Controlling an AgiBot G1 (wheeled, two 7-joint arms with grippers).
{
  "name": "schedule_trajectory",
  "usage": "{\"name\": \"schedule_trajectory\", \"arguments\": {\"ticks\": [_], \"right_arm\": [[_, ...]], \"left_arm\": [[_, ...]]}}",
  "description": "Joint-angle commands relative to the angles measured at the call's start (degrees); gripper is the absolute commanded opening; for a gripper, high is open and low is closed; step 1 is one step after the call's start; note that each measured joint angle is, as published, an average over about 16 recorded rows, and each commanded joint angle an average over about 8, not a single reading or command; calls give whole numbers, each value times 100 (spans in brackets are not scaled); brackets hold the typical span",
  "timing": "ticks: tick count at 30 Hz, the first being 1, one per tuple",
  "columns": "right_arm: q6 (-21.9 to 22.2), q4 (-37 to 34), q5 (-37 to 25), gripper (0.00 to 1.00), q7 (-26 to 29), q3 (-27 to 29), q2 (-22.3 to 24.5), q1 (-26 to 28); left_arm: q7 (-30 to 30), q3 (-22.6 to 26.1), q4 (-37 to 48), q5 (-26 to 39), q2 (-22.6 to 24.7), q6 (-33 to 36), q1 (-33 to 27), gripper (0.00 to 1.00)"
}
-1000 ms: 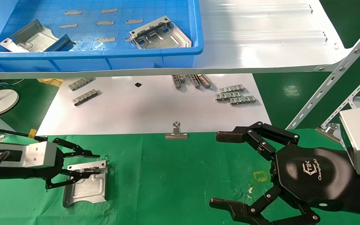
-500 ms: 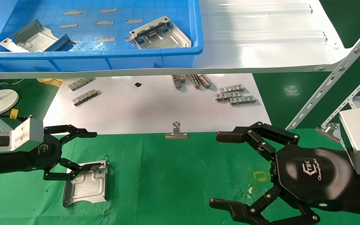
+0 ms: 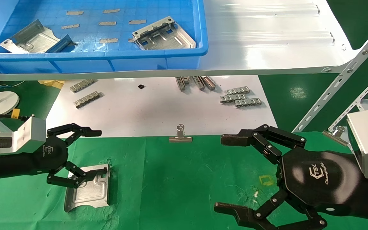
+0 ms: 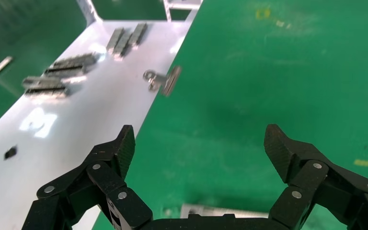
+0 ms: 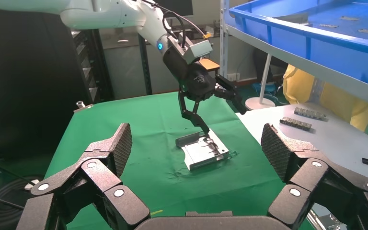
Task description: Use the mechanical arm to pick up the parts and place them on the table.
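Left gripper (image 3: pixel 86 153) spread wide, above stamped plate (image 3: pixel 88 188) lying flat on green cloth (image 3: pixel 177 179); lower finger near rim. Risk: finger snags rim, drags plate. Right gripper (image 3: pixel 232 174) open, idle.

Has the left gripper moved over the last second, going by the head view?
Yes. The left gripper, open, has lifted off the part on the table and shifted away from it toward the white board; the part stayed put.

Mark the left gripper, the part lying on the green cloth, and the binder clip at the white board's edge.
left gripper (image 3: pixel 89 153), head view, midway between its open fingertips.
part (image 3: pixel 89 191), head view, middle of its flat embossed face.
binder clip (image 3: pixel 180 138), head view, on its silver body.
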Motion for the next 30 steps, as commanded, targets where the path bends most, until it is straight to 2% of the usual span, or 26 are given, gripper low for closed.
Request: {"name": "schedule_trajectory", "arguments": {"ticks": [1,30], "right_arm": [[0,0,0,100,0,0,0,0],[0,-1,1,100,-1,-2,1,1]], "left_arm": [[-133,-123,-186,-32,-29,-18,103,100],[-2152,-1993,-3021,-524,-471,-295,1674,100]]}}
